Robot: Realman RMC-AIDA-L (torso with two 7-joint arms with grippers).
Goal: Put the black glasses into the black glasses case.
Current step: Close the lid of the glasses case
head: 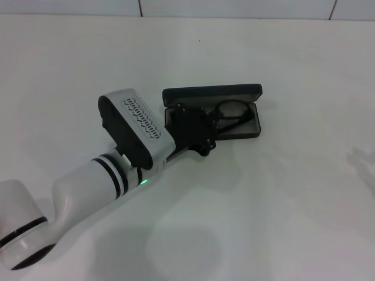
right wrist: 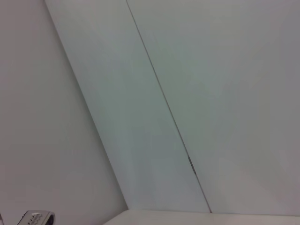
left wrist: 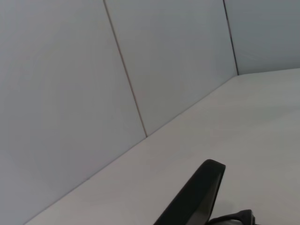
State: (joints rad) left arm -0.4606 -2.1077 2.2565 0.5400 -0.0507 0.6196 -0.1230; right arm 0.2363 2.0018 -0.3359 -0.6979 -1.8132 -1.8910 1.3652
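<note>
From the head camera I see my left arm reaching in from the lower left across the plain white counter. Its black left hand sits over the left end of the black rectangular hard clamshell glasses case, which lies open with its lid tipped up on the far side. The thin black-framed glasses with oval clear lenses lie inside the case's tray, towards its right end, one lens plainly visible. The hand is touching or just above the glasses' left part; I cannot tell whether its fingers are apart or together, since the hand's own body hides them. My left wrist camera shows the raised lid's edge and grey wall panels. The right hand is not visible anywhere.
</note>
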